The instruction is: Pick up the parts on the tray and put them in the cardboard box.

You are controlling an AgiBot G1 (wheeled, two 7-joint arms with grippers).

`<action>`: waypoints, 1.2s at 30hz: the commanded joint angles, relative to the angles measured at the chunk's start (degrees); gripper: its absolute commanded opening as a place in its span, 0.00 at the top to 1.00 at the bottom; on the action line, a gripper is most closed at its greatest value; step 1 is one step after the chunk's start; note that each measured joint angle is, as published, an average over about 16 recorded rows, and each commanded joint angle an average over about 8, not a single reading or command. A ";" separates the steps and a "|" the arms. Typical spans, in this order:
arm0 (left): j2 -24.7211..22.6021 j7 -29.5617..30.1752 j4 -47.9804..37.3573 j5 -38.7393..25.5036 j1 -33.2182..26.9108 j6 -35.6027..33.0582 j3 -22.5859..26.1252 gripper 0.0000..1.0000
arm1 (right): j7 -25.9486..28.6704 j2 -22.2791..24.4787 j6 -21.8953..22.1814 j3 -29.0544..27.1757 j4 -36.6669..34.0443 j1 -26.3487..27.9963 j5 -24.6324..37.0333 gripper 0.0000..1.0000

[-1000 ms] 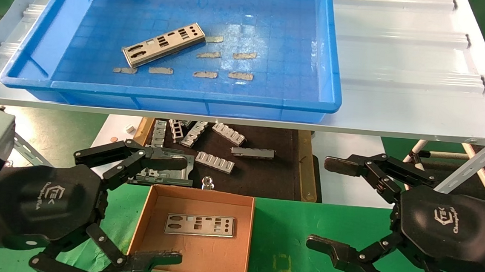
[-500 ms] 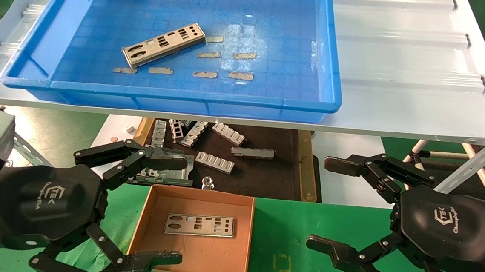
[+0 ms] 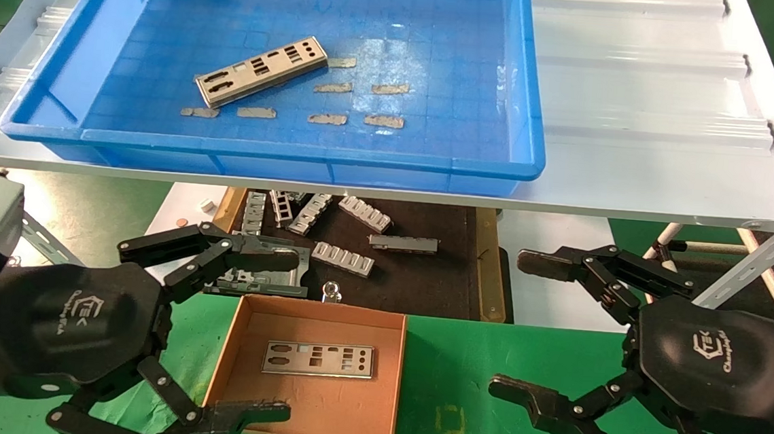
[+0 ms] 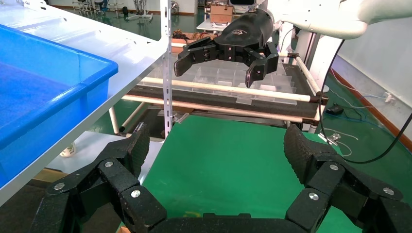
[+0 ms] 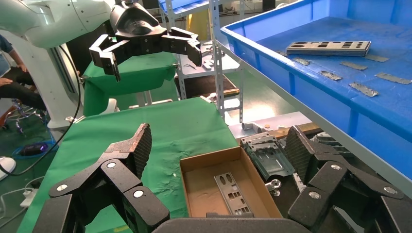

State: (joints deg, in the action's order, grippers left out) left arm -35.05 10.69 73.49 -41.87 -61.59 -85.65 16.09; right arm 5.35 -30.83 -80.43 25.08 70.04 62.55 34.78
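One plate (image 3: 261, 71) is left in the blue tray (image 3: 70, 65) on the upper shelf, lying in the tray's left half with its long axis slanted, the far end turned toward the right; another plate (image 3: 318, 359) already lies flat in the cardboard box (image 3: 236, 332) on the green surface below. The left end effector (image 3: 205, 330) hovers beside the box with its fingers wide apart and empty, and the tray plate is ahead of it and higher, so I judge this arm is nearer. The right end effector (image 3: 542, 330), also spread wide and empty, waits over the green surface, well apart from the plate.
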 commanded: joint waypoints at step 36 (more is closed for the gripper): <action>0.00 0.00 0.00 -0.01 0.00 0.00 0.00 0.00 | 0.00 0.00 0.00 0.00 0.00 0.00 0.00 0.00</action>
State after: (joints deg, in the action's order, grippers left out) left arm -35.05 10.69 73.49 -41.88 -61.59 -85.65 16.09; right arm 5.35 -30.83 -80.42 25.08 70.04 62.55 34.78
